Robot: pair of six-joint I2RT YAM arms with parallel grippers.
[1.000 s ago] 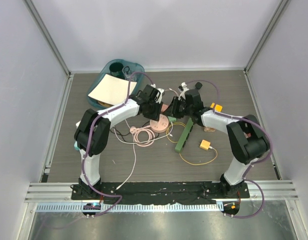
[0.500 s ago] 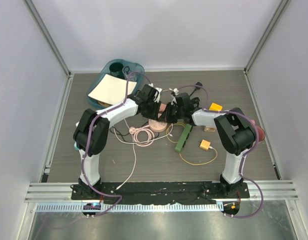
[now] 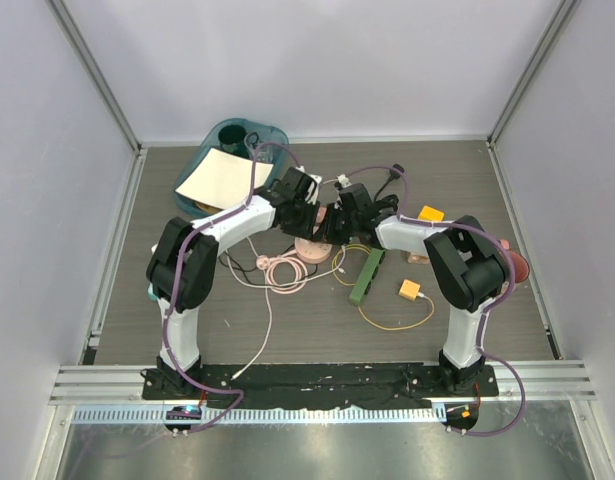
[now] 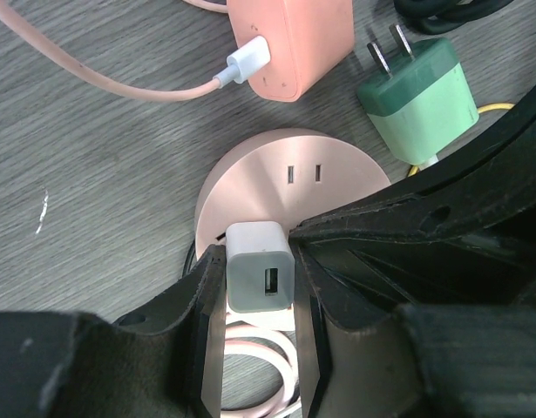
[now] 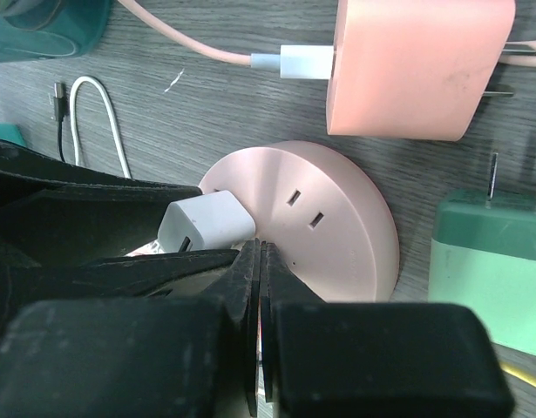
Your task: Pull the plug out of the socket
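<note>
A white USB plug (image 4: 261,279) stands in the round pink socket (image 4: 324,187) on the table. My left gripper (image 4: 259,254) is shut on the plug, one finger on each side of it. My right gripper (image 5: 261,250) is shut and empty, its tips resting on the socket's top (image 5: 337,226) right beside the plug (image 5: 206,222). In the top view both grippers meet over the socket (image 3: 317,247), the left gripper (image 3: 309,215) from the left and the right gripper (image 3: 334,225) from the right.
A pink adapter (image 4: 289,39) with a pink cable and a green adapter (image 4: 420,100) lie just beyond the socket. A green bar (image 3: 367,275), a yellow block (image 3: 410,290) and yellow cable lie to the right. A teal container (image 3: 232,140) stands at the back left.
My right gripper has moved slightly left and down onto the socket next to the left gripper. The left gripper has stayed on the plug.
</note>
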